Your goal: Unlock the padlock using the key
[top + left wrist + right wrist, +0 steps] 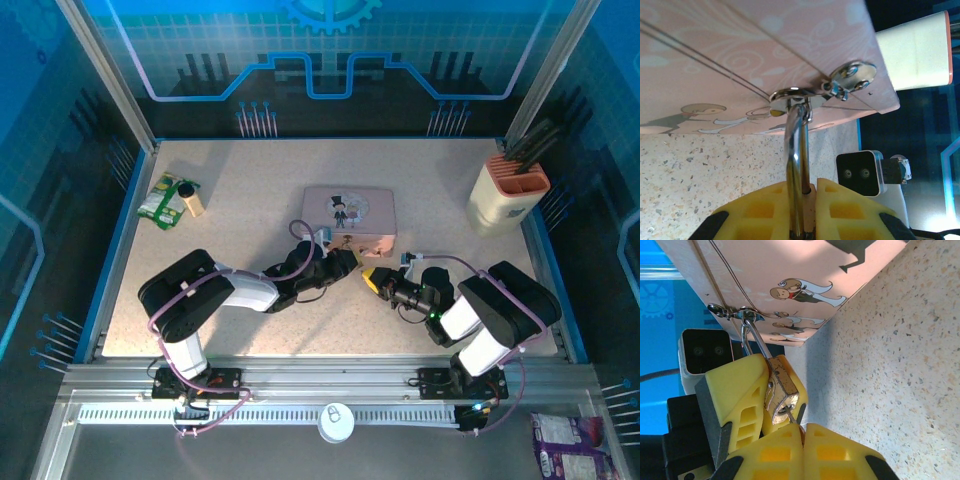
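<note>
Between left fingers [737,390], padlock [786,384]

One pink tin [349,220], one brass padlock [785,387], one thin key [790,416]. Two grippers: the left gripper [812,190] and the right gripper [802,432]. Also on the worktop [260,170]: one cream holder [508,195], one green packet [160,197], one small bottle [191,198].

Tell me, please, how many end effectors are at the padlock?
2: the left end effector clamps the padlock; the right end effector pinches the key at its keyhole.
</note>
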Robot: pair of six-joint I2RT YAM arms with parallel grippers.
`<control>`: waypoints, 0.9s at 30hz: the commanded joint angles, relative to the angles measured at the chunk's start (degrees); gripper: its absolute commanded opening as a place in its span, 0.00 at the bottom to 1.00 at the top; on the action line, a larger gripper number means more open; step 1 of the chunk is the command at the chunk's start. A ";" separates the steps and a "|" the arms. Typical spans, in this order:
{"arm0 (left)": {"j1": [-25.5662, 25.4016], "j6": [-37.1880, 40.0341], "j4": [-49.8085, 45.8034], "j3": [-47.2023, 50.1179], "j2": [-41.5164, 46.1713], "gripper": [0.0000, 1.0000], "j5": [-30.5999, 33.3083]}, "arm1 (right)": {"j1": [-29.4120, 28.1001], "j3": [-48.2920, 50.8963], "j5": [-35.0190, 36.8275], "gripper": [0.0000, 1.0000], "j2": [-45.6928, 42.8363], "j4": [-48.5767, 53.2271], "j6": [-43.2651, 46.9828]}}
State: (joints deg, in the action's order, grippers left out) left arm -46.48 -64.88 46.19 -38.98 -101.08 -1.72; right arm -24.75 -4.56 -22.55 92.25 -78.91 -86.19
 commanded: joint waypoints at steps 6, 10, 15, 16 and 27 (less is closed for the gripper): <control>-3.61 -0.66 5.58 -2.97 2.54 0.00 -5.60 | 0.09 -2.56 2.01 0.00 -1.11 -2.65 -0.11; -3.71 -0.71 5.57 -2.86 2.62 0.00 -5.43 | 0.66 -2.65 1.64 0.00 -1.37 -2.60 -0.09; -3.97 -0.68 5.50 -2.99 2.63 0.00 -5.44 | 0.92 -2.99 1.36 0.00 -1.22 -2.65 -0.20; -4.01 -0.62 5.49 -3.01 2.68 0.00 -5.32 | 0.85 -3.07 1.32 0.00 -1.19 -2.62 -0.27; -4.94 -0.53 4.64 -3.17 2.90 0.00 -4.40 | 1.57 -4.39 0.73 0.00 -1.81 -2.60 -0.81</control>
State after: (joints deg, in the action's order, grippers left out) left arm -47.48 -66.06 46.19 -39.72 -101.01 0.08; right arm -24.29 -6.11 -23.00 91.70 -78.15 -87.05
